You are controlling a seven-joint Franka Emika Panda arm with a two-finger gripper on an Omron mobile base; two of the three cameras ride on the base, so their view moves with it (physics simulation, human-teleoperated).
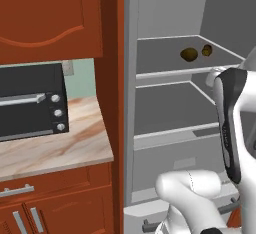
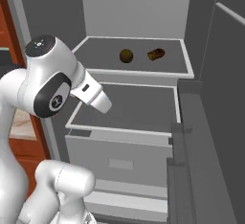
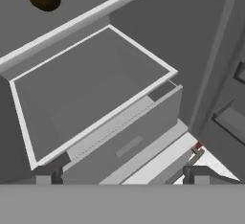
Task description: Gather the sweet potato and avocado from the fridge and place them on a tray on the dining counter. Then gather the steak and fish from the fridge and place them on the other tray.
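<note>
Right base view: the fridge (image 2: pixel 191 74) stands open, and two items lie on its upper shelf (image 2: pixel 139 70). The round olive-brown one is the avocado (image 2: pixel 126 55); the reddish-brown oblong just beside it, apart from it, is the sweet potato (image 2: pixel 156 54). The shelf below and the drawer (image 2: pixel 119 158) under it carry nothing visible. No steak or fish shows in any view.

The arm (image 2: pixel 91 94) is raised in front of the middle shelf, below the two items and well apart from them. In the hand view the fingers (image 3: pixel 45 177) show only as two dark tips at the bottom edge, set wide apart and holding nothing; they appear released, though little of them is visible.

Step in hand: the first pick, reach not yet made. The next move calls for lifting the hand to upper-shelf level, advancing over one item, and keeping clear of the shelf's front rim.
</note>
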